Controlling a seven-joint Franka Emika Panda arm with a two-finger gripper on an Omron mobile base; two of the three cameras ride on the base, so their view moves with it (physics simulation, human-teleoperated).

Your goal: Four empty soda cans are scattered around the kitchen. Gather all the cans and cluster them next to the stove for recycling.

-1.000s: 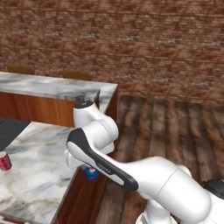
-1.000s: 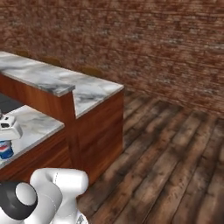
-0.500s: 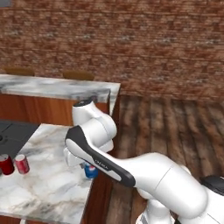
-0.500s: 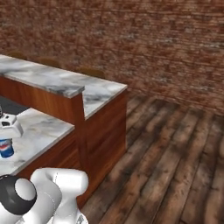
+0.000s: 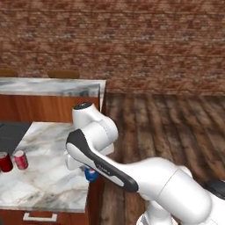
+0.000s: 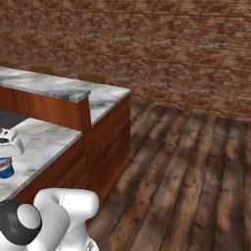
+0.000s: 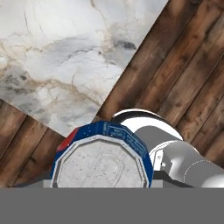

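Note:
My gripper (image 6: 7, 158) is shut on a blue soda can (image 6: 6, 169) with a white-red logo and holds it upright just off the marble counter's corner, over the wood floor. In the left base view the arm covers most of this can (image 5: 91, 175), leaving only its blue lower part showing. The hand view looks down on the held can's silver top (image 7: 103, 162), with marble and wood floor around it. Two red soda cans (image 5: 20, 159) (image 5: 5, 162) stand together on the counter's left side. Just beyond them lies a corner of the black stove (image 5: 11, 134).
A raised marble bar top (image 6: 63, 88) on a wooden wall (image 6: 44, 109) runs behind the counter. The counter's right edge (image 5: 90, 193) drops to a wood plank floor (image 6: 186, 171). A brick wall (image 5: 132, 44) closes the back.
The whole picture has shifted, so the base has moved; the counter and the red cans have slid rightward into view. The blue can has stayed in my gripper.

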